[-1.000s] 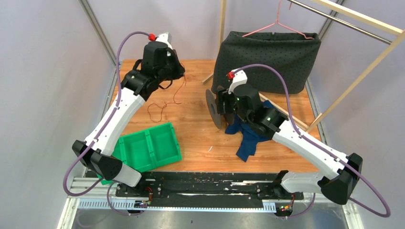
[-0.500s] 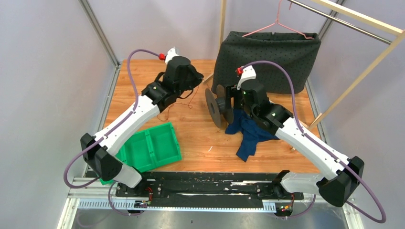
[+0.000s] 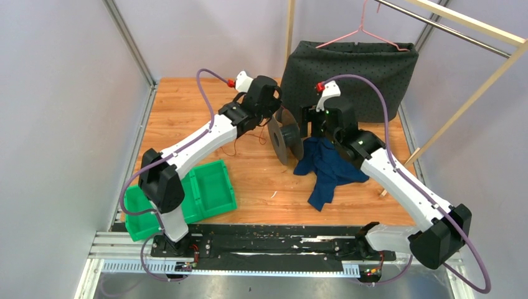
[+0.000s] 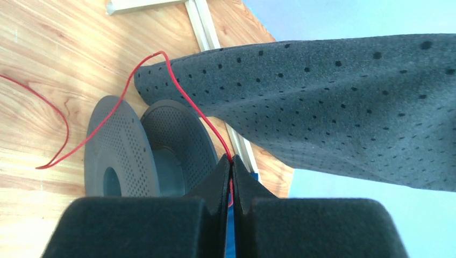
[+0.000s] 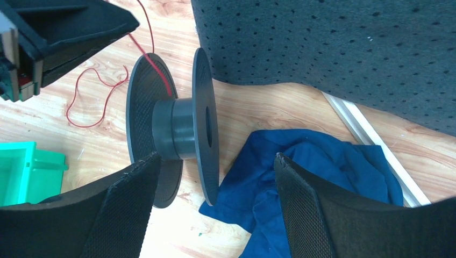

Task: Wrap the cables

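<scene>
Right gripper [image 5: 215, 158] is spread wide, one finger low on each side. The grey spool [image 5: 177, 129] stands on edge on the wooden table [image 5: 263, 110] just ahead. The red cable [image 5: 159, 77] runs from the left gripper [image 5: 126, 26], top left, down to the hub, with slack loops lying on the wood to the left. A blue cloth [image 5: 301, 161] lies crumpled just beside the right disc. There's a dark dotted cushion [image 5: 333, 59] behind and a green bin [image 5: 21, 172] at the left edge.

No legible text, label, brand mark, number or sign found on any surface in the top, left wrist or right wrist views. Nothing to record under this heading.
</scene>
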Tool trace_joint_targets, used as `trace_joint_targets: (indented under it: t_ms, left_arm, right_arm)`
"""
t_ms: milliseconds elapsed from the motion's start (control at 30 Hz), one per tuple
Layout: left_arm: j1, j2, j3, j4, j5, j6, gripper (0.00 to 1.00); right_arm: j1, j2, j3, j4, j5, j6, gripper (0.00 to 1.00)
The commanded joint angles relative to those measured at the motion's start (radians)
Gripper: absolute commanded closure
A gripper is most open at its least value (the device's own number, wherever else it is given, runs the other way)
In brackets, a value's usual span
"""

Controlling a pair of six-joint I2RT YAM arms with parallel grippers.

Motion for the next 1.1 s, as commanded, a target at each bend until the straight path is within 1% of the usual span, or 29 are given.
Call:
trace_joint_targets:
  t_ms: [0,100,333,433,633,733,867,1067]
  left_arm:
    - [-0.009,0.032,0.053,-0.004,-0.036,-0.050,1.00]
    - [-0.009,0.054,0.057,0.010,-0.017,-0.040,1.00]
    - [-0.008,0.081,0.070,0.011,0.067,-0.008,1.00]
    - [-0.006,0.099,0.078,0.003,0.111,0.001,1.00]
    - [0.007,0.120,0.088,-0.043,0.144,0.020,1.00]
    - [0.016,0.104,0.060,-0.065,0.134,0.037,1.00]
    - [0.027,0.065,-0.005,0.003,0.152,0.070,1.00]
    - [0.043,0.042,-0.001,0.026,0.182,0.123,1.00]
  right_arm:
    - [-0.025,0.029,-0.018,0.034,-0.051,-0.033,0.20]
    - [-0.039,0.044,-0.013,0.056,-0.063,-0.069,0.20]
    - [-0.079,0.064,-0.017,0.087,-0.127,-0.095,0.19]
    - [-0.083,0.068,-0.032,0.108,-0.135,-0.078,0.19]
    - [-0.096,0.052,-0.060,0.150,-0.165,-0.026,0.16]
    - [-0.099,0.056,-0.064,0.152,-0.168,-0.009,0.16]
    - [-0.102,0.058,-0.075,0.154,-0.167,0.000,0.16]
    - [-0.104,0.053,-0.076,0.156,-0.150,0.004,0.16]
